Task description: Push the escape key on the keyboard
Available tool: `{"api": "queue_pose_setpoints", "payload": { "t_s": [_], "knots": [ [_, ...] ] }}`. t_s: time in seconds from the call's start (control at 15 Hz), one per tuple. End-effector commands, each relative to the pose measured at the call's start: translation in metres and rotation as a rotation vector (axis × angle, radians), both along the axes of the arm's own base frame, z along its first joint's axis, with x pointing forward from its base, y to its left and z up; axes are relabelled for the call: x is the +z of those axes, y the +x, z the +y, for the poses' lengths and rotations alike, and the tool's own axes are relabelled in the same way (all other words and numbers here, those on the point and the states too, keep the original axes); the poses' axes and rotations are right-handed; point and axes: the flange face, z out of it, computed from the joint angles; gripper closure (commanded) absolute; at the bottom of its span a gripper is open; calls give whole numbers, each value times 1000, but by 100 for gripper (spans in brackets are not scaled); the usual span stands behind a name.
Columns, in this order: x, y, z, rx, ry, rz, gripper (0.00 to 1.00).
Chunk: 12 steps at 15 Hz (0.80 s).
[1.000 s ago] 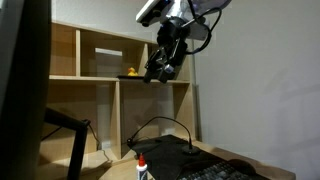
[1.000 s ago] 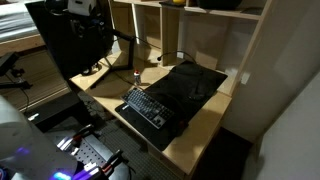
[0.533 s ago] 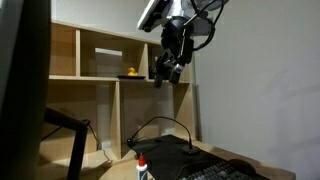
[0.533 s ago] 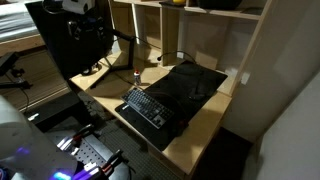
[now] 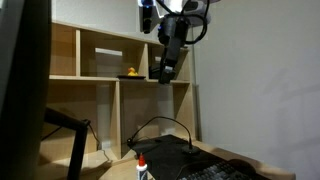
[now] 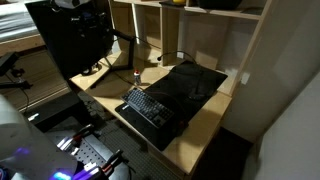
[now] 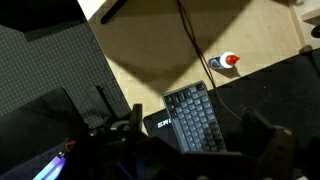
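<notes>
The black keyboard (image 6: 148, 107) lies on a black mat near the desk's front edge; it also shows in the wrist view (image 7: 195, 120) and partly in an exterior view (image 5: 215, 172). My gripper (image 5: 161, 74) hangs high above the desk, level with the upper shelf and far from the keyboard. In the wrist view my gripper (image 7: 188, 148) has its dark fingers (image 7: 268, 135) spread wide, with nothing between them and the keyboard far below. A white red-capped bottle (image 7: 227, 62) stands beside the mat.
A wooden shelf unit (image 5: 100, 90) holds a yellow duck (image 5: 129, 73). Black cables (image 5: 165, 125) arc over the mat (image 6: 190, 82). A dark monitor (image 6: 75, 45) stands at the desk's side. The bottle (image 6: 137, 73) stands near the mat's corner.
The arm has swung its wrist so that the gripper now hangs more vertically and slightly further right in the exterior view. Keyboard and bottle have not moved.
</notes>
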Motion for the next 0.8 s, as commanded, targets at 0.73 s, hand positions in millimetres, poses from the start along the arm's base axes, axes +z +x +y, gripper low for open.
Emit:
{"api": "queue_pose_setpoints", "payload": {
  "t_s": [0.73],
  "knots": [
    [1, -14, 5, 98, 171, 169, 0]
  ]
}}
